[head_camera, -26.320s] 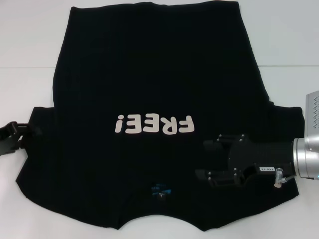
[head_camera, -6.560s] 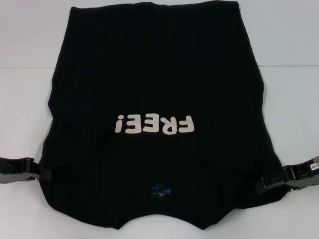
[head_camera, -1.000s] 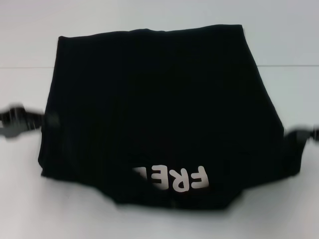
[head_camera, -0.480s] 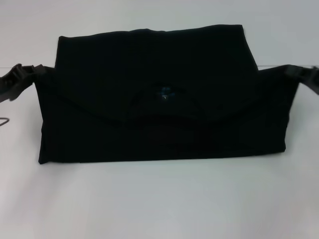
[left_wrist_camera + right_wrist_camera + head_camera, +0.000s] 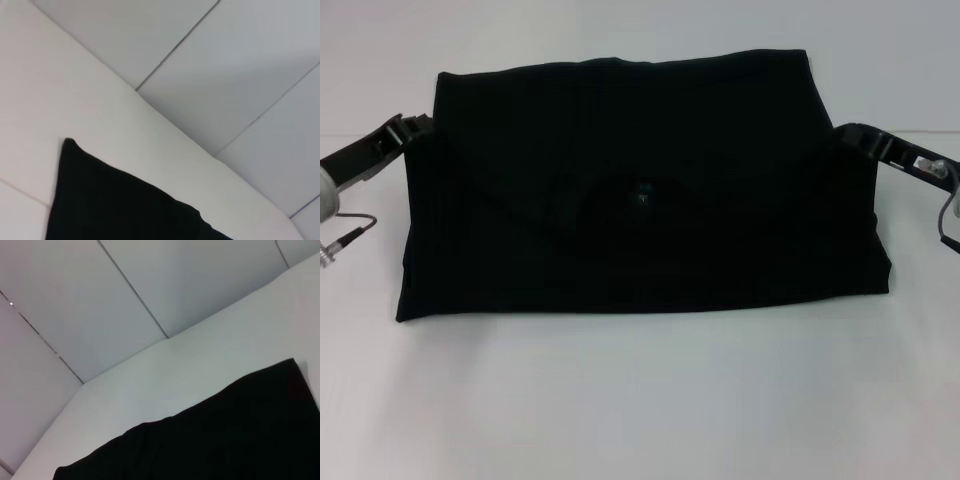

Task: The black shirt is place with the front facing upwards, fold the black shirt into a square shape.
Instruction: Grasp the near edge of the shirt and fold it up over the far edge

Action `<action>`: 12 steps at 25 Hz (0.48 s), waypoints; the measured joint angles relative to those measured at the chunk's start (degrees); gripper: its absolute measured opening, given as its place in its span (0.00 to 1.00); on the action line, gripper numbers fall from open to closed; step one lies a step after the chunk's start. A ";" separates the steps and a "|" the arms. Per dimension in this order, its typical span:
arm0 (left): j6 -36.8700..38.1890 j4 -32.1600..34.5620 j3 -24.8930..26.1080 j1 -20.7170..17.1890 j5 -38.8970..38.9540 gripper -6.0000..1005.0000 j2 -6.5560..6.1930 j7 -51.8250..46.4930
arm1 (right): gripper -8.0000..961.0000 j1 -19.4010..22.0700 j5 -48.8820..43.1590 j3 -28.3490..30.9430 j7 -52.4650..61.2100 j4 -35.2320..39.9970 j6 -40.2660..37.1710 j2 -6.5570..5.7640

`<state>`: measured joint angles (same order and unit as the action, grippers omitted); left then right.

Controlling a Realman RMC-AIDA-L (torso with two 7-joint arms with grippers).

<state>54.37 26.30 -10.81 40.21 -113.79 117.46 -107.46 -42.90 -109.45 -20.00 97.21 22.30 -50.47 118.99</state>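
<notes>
Head view: shirt (image 5: 640, 190) lies folded across mid-frame, collar flap on top. We hold its upper corners w/ left gripper (image 5: 408, 127) and right gripper (image 5: 852, 134), and both jaws are clamped. Uneven release risks skewing the fold.

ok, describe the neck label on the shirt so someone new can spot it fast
On the white table, the black shirt lies as a wide folded band between the left hand and the right hand. Near its middle, inside the curved neckline edge, sits the small neck label, the only pale speck on otherwise plain black cloth.
</notes>
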 joint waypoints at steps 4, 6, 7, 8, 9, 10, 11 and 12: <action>-3.13 -0.43 0.00 0.73 0.06 0.03 1.00 2.14 | 0.04 -0.66 0.05 -0.05 -0.54 -0.05 1.80 0.35; -4.85 -1.20 -0.01 0.96 0.06 0.03 1.39 3.33 | 0.04 -0.88 0.11 -0.05 -1.20 -0.26 3.00 0.54; -5.52 -1.53 -0.03 1.07 0.03 0.03 1.50 3.78 | 0.04 -1.00 0.12 -0.05 -1.34 -0.44 3.51 0.58; -6.55 -1.99 -0.27 1.20 0.03 0.03 1.64 4.23 | 0.04 -1.11 0.15 -0.04 -1.42 -0.70 4.25 0.59; -7.58 -2.35 -0.53 1.33 0.03 0.03 1.72 4.49 | 0.04 -1.20 0.15 -0.04 -1.48 -1.03 5.05 0.60; -8.87 -2.63 -0.88 1.46 0.04 0.03 1.82 4.58 | 0.04 -1.30 0.20 -0.04 -1.53 -1.35 5.99 0.61; -9.74 -2.75 -1.15 1.57 0.06 0.03 1.95 4.58 | 0.04 -1.39 0.32 -0.05 -1.55 -1.60 7.08 0.63; -10.94 -2.85 -1.54 1.69 0.06 0.03 2.20 4.61 | 0.05 -1.51 0.39 -0.20 -1.65 -1.92 8.20 0.65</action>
<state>43.42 23.45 -12.35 41.91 -113.72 119.66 -102.85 -44.41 -109.06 -20.20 95.56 20.38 -42.27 119.64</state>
